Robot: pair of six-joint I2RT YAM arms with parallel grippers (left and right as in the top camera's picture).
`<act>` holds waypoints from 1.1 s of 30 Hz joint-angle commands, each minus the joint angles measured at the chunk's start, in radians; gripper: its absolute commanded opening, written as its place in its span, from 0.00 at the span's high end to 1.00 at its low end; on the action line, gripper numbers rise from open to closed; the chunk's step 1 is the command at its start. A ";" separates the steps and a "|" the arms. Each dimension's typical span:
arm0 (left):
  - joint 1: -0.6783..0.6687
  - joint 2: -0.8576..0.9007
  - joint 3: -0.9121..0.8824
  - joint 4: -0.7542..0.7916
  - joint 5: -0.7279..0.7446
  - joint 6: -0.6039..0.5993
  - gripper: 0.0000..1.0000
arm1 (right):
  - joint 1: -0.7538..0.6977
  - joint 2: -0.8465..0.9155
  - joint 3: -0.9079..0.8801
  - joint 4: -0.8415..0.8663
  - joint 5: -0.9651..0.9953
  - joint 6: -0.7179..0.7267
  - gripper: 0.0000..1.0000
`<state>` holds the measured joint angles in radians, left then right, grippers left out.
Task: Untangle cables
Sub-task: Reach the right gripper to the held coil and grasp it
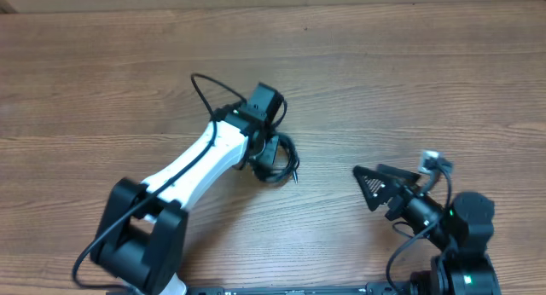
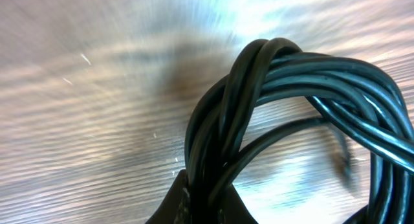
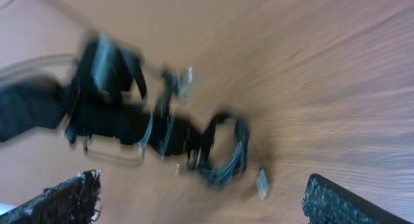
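Near the middle of the wooden table (image 1: 426, 65), my left gripper (image 1: 263, 152) is clamping on the cables (image 1: 281, 163). Its jaws are pressing together around several black strands at once, and in the left wrist view the strands are coming up out of the grip in one thick, twisted arch. From there they are curving down to my right, and the bundle is hanging as a small coil above the wood, just under the end of my white left arm (image 1: 192, 163). One plug end (image 1: 295, 177) is sticking out of the coil on the side toward my right arm. I cannot tell how many cords are in the bundle, because they are lying too close on each other.

My right gripper (image 1: 373, 186) is standing with its two fingers wide apart and is holding nothing. It is pointing toward the coil but is well apart from it, with bare wood between. The right wrist view is blurred; I am seeing there only the coil, my left arm beside it, and my own two dark fingertips at the lower corners.
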<state>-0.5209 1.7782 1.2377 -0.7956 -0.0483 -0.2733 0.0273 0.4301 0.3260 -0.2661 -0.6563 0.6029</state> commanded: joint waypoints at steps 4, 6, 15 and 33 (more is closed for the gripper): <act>0.005 -0.135 0.082 -0.015 0.122 0.069 0.96 | 0.006 0.196 0.020 0.109 -0.221 -0.002 0.00; 0.005 -0.152 0.082 -0.016 0.130 0.069 0.96 | 0.009 0.253 0.020 0.146 -0.225 -0.002 0.01; 0.005 -0.159 0.082 -0.016 0.288 0.103 0.96 | 0.177 0.520 0.020 0.475 -0.224 0.055 0.19; 0.005 -0.159 0.081 -0.030 0.438 0.178 0.96 | 0.300 0.761 0.021 0.730 -0.001 0.224 0.80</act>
<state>-0.5209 1.6363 1.3006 -0.8307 0.3386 -0.1215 0.3233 1.1885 0.3309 0.4408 -0.6247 0.8021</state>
